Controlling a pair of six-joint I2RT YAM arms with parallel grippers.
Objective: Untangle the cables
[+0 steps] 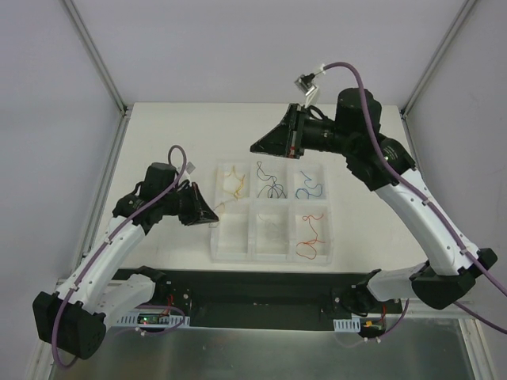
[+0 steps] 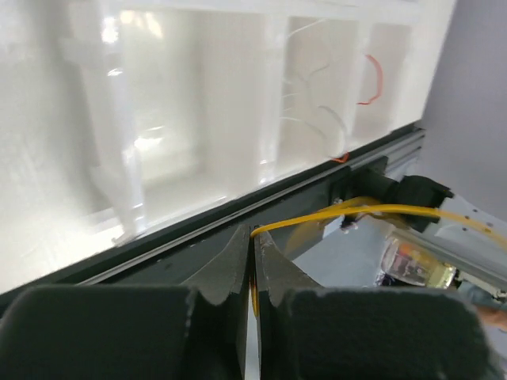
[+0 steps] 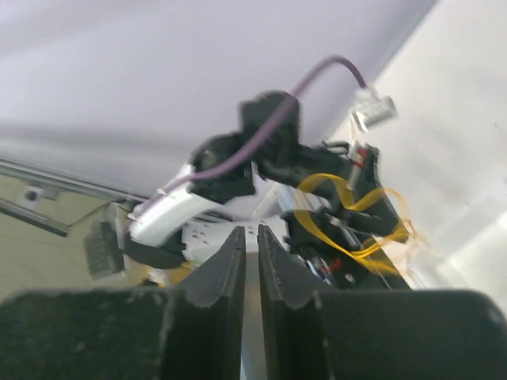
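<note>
End effectors (image 1: 212,212) (image 1: 257,146) flanking tray (image 1: 272,249)

Pale lilac walls (image 1: 238,47) w/ metal corner posts (image 1: 95,55); white table (image 1: 174,127), evenly lit.

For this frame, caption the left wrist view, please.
Left gripper, jaws shut on a yellow cable, beside the white compartment tray.

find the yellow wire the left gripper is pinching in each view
Top external: yellow wire in the tray's far-left compartment, beside the left gripper.
Left wrist: it arcs rightward from the shut fingertips, low in the picture.
Right wrist: yellow loops right of centre, blurred, so probably the same wire.
Shared landmark: white tray.
</note>
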